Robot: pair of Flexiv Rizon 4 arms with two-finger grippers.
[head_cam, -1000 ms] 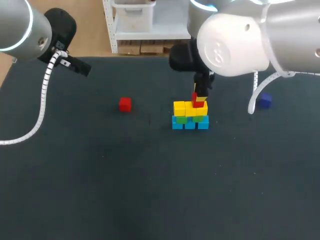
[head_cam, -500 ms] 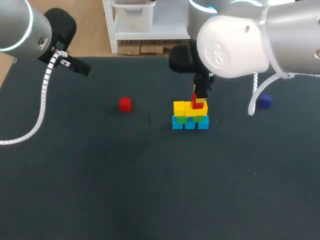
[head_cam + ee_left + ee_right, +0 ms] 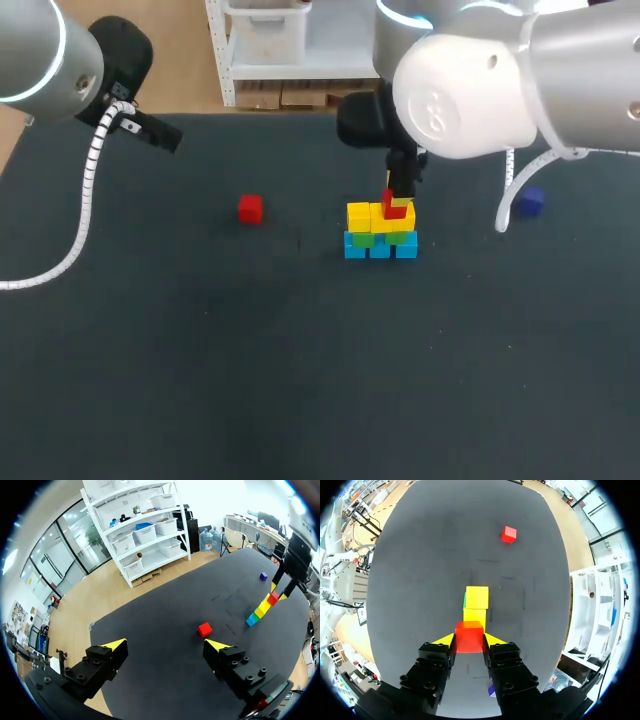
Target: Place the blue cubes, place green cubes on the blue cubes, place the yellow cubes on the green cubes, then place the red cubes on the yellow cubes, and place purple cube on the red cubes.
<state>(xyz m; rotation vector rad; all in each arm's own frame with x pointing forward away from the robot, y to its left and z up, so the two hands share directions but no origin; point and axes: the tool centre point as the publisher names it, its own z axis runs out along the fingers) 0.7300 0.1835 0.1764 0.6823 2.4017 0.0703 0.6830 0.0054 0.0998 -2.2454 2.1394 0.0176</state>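
Note:
A stepped stack stands mid-table: blue cubes (image 3: 380, 248) at the bottom, green cubes (image 3: 364, 239) on them, yellow cubes (image 3: 362, 215) above. My right gripper (image 3: 397, 200) hangs over the stack's right end, shut on a red cube (image 3: 469, 636) that sits at the level of the yellow cubes' (image 3: 476, 598) tops. A second red cube (image 3: 250, 208) lies loose to the stack's left. The purple cube (image 3: 530, 202) lies far right. My left gripper (image 3: 166, 645) is open and empty, raised at the table's far left, with the loose red cube (image 3: 204, 629) ahead of it.
The black table (image 3: 250, 360) has its far edge just behind my left arm (image 3: 60, 60). My right arm's bulky body (image 3: 470, 80) hangs over the back right, with its white cable (image 3: 508, 200) dangling near the purple cube.

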